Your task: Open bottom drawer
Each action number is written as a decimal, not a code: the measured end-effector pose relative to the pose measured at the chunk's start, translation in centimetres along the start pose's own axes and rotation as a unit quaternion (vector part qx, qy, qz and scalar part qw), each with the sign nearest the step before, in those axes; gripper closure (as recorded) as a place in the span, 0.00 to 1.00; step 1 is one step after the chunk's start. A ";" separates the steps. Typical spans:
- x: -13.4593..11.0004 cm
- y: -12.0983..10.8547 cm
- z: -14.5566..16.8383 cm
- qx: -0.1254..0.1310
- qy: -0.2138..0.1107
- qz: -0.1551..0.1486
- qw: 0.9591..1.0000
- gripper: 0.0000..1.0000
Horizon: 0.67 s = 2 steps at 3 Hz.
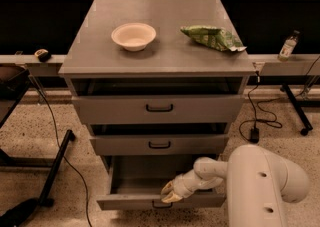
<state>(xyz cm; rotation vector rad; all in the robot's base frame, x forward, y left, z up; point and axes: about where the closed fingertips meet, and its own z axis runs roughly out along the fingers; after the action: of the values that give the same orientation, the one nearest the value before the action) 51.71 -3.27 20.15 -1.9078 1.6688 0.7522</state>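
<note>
The bottom drawer of the grey cabinet stands pulled out, its bare grey inside showing. Its low front panel carries a small black loop handle at the centre. My gripper reaches in from the right on a white arm. Its pale fingertips sit at the top edge of the front panel, just above the handle. The handle is partly hidden behind the fingertips.
The top drawer and middle drawer are slightly ajar. On the cabinet top lie a white bowl and a green bag. A small bottle stands on the right ledge. Cables and a black stand leg lie on the floor.
</note>
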 end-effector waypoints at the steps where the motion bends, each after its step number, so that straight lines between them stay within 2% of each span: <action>1: 0.0 0.0 0.0 0.000 0.000 0.000 1.000 0.51; 2: -0.6 0.4 -0.1 0.000 0.004 -0.003 1.000 0.29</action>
<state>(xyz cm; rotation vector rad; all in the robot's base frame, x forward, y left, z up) 51.29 -2.92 20.66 -1.9172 1.6662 0.7437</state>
